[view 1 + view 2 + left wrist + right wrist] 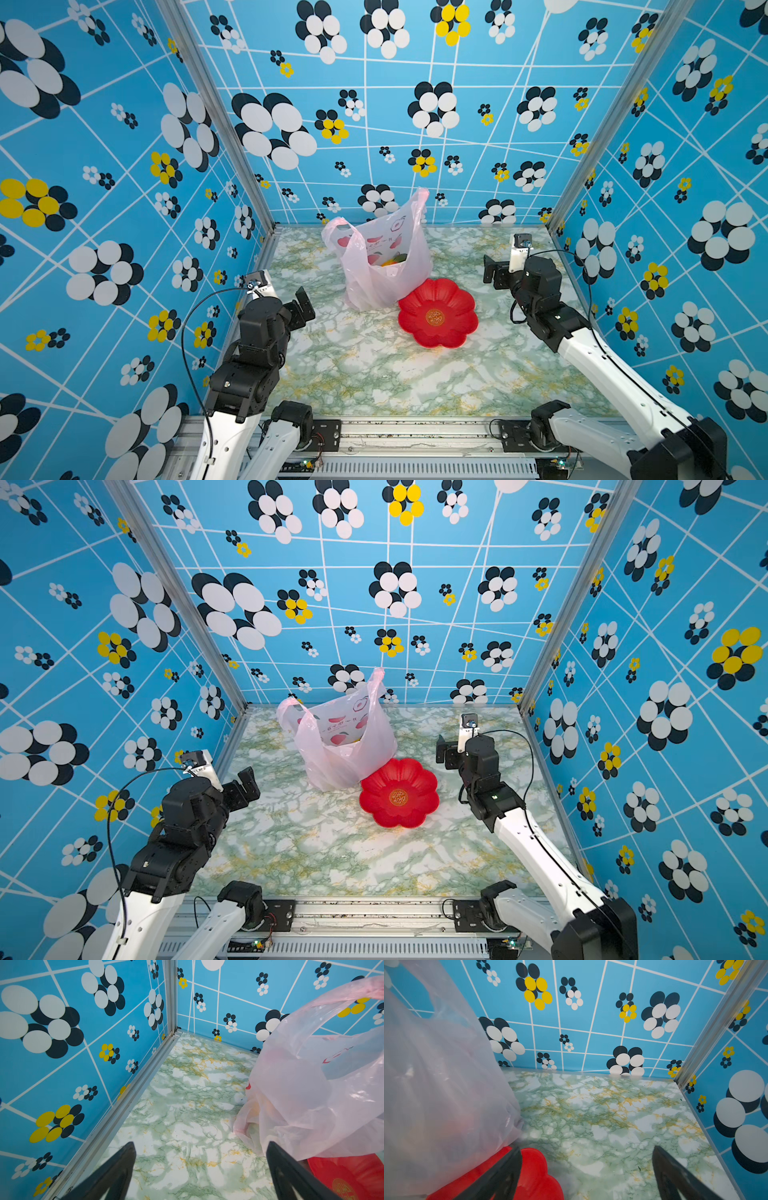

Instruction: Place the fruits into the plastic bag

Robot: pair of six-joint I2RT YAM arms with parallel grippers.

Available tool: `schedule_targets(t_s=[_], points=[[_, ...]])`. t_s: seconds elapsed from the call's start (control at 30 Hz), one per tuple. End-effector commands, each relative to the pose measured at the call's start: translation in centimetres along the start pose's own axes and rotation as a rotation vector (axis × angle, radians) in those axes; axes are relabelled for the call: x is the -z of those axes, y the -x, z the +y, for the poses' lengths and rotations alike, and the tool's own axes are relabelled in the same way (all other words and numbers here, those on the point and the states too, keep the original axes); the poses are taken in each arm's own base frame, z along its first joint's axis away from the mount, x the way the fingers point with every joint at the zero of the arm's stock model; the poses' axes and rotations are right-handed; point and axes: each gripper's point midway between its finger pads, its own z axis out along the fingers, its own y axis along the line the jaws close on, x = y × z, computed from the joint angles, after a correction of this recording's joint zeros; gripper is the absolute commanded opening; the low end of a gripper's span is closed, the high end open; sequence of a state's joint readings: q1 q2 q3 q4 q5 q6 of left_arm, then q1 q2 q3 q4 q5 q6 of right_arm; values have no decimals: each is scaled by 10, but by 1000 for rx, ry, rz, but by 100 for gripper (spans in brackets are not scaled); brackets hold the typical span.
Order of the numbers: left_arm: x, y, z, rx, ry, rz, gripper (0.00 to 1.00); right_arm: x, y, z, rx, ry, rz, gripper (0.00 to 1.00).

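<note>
Touching one red dish (453, 332) stands one plastic bag (380, 284).

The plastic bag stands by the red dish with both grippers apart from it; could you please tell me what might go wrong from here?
1. The thin plastic bag stands unsupported beside the red dish; it might slump and spill the fruits.
2. The open left gripper sits clear of the bag's film; moving closer could snag it.
3. Only yellow-green fruit shows inside, so the count is unconfirmed.
</note>
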State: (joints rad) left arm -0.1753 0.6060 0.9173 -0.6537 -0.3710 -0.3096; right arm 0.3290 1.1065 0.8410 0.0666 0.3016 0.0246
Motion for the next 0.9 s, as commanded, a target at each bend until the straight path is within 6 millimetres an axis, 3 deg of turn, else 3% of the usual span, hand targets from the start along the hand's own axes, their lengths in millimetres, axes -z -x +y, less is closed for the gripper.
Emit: schedule_targets(t_s=[0.0,0.17,0.47,0.5,0.87], points=[[-17,4,2,-33,19,-37,99,-18,4,-10,-7,-22,-45,99],[-40,-8,11,-11,49,-15,99,-40,-36,-26,-13,-39,55,99],[-65,-29,18,50,67,31,99,-52,-114,-53,-40,-93,185,99],[-66,-31,20,54,72,32,99,-54,-120,-64,-50,-120,193,99],[-103,-51,39,-43,164,4,99,-74,-148,-79,-87,-115,224,99]])
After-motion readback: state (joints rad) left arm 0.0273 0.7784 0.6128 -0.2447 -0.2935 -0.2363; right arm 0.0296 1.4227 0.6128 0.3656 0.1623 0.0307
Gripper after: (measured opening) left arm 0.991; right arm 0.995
